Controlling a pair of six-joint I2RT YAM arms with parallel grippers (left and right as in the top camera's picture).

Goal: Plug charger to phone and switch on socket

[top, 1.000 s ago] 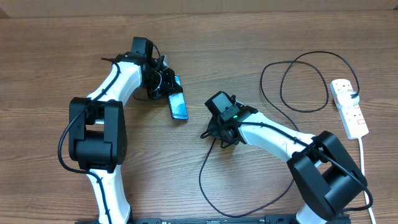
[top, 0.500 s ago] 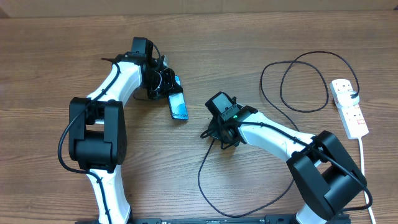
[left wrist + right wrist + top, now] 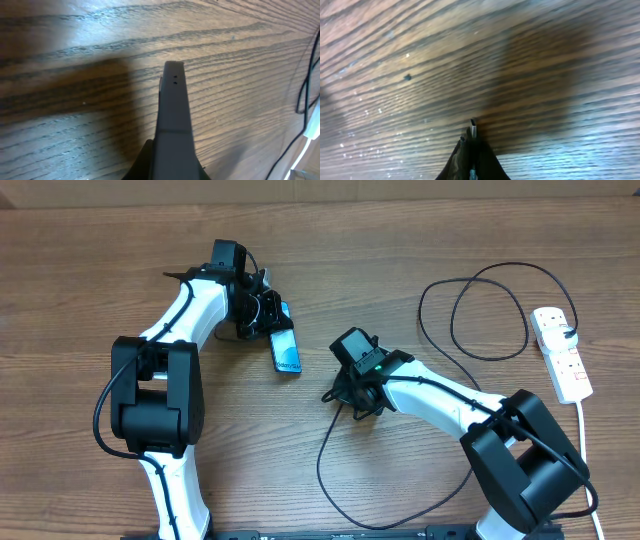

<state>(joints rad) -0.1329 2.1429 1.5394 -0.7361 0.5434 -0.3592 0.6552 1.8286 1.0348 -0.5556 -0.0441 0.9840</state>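
Note:
The phone [image 3: 286, 346], light-blue screen up, is held at its upper end by my left gripper [image 3: 268, 315], which is shut on it; in the left wrist view the phone's dark edge [image 3: 172, 120] juts forward over the wood. My right gripper [image 3: 345, 392] is shut on the charger's connector tip [image 3: 473, 128], low over the table, right of and below the phone. The black charger cable [image 3: 322, 455] loops toward the front edge and back right to the white socket [image 3: 561, 352], where its plug [image 3: 568, 332] sits.
The charger cable makes big loops [image 3: 470, 310] at the back right. The socket's white cord [image 3: 584, 450] runs down the right edge. Bare wooden table [image 3: 420, 230] lies behind and between the arms.
The right gripper has closed on the connector, staying about where it was. The left arm and phone have not moved.

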